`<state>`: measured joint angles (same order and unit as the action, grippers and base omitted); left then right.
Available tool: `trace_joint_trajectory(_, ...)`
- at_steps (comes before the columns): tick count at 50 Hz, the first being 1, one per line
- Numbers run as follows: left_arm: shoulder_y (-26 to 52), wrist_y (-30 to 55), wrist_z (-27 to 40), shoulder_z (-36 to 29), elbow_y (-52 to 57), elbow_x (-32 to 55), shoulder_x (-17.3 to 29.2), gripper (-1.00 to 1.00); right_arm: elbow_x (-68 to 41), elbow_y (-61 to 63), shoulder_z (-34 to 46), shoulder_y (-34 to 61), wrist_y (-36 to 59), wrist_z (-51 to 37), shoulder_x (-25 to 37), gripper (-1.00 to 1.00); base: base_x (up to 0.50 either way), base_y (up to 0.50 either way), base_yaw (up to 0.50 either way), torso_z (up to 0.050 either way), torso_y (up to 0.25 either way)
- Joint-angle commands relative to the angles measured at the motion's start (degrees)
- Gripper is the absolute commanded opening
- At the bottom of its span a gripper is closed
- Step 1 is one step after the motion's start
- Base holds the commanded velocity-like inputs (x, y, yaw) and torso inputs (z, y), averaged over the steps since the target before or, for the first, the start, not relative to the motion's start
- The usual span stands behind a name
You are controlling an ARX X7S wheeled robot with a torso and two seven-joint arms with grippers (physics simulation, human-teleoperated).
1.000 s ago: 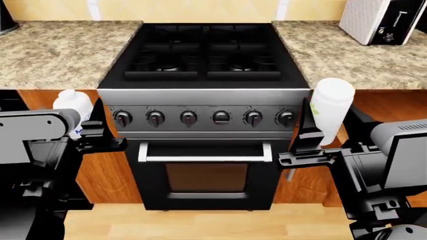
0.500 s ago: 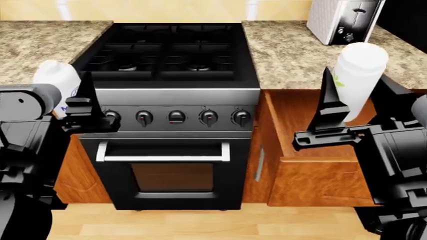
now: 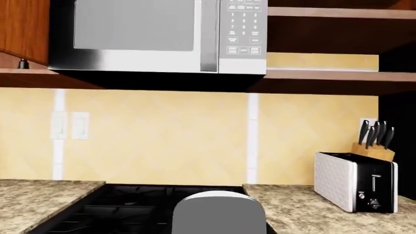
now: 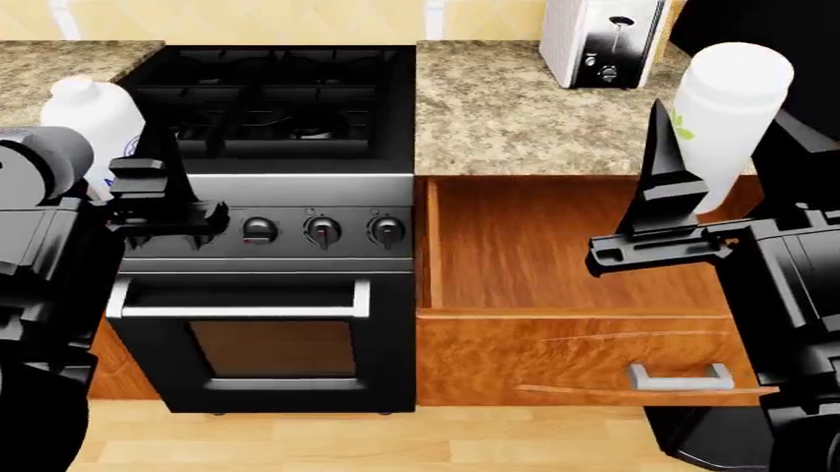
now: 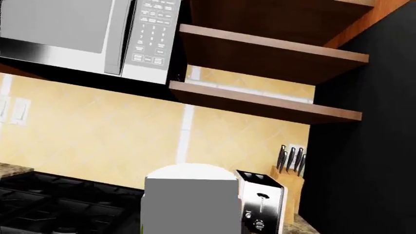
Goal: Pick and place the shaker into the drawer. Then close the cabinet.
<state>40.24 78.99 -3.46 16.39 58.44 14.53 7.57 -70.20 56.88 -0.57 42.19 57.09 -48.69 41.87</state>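
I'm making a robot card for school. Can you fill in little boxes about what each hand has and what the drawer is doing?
left gripper: holds a white bottle
right gripper: holds a tall white shaker
drawer: open, nothing visible inside
stove: beside the drawer
toaster: on the counter, behind the drawer

The head view shows two white containers: one tall shaker (image 4: 725, 113) and one squat bottle (image 4: 94, 123). There are two grippers, the left gripper (image 4: 155, 202) and the right gripper (image 4: 676, 211). One drawer (image 4: 565, 246) stands open, with one silver handle (image 4: 679, 376). One stove (image 4: 282, 98) carries three visible knobs (image 4: 322, 231). One toaster (image 4: 597, 39) sits on the bench (image 4: 525, 108). The left wrist view adds one microwave (image 3: 156, 36) and one knife block (image 3: 373, 148).
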Motion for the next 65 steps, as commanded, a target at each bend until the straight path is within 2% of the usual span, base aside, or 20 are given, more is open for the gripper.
trace_joint_trajectory(1, 0.75, 0.75, 1.16, 0.77, 0.47, 1.9, 0.19, -1.0, 1.55, 0.2, 0.08, -0.03, -0.51, 0.41, 0.12, -1.0, 0.0, -0.5, 0.0, 0.0, 0.0)
trace_joint_trajectory(15, -0.35, -0.58, 2.44, 0.85, -0.21, 3.29, 0.52, -1.0, 5.55, -0.18, 0.01, -3.84, -3.52, 3.03, 0.46, -1.0, 0.0, -0.5, 0.0, 0.001, 0.0)
trace_joint_trajectory(41, -0.32, -0.17, 4.4, 0.97, -0.36, 5.81, 1.61, -1.0, 5.24, -0.16, 0.82, -3.92, -4.83, 2.2, 1.08, -1.0, 0.0, -0.48, 0.0, 0.0, 0.0)
trace_joint_trajectory(50, 0.53, 0.88, 5.48, 0.91, -0.02, 6.94, 2.02, -1.0, 3.78, 0.06, 0.98, -2.93, -4.59, 1.23, 1.78, -1.0, 0.0, -0.08, 0.0, 0.001, 0.001)
trace_joint_trajectory(65, 0.14, -0.13, 6.73, 0.99, -0.77, 8.37, 2.66, -1.0, 3.32, -0.09, 1.86, -2.17, -4.8, 0.63, 2.15, -1.0, 0.24, -0.01, 0.0, 0.0, 0.001)
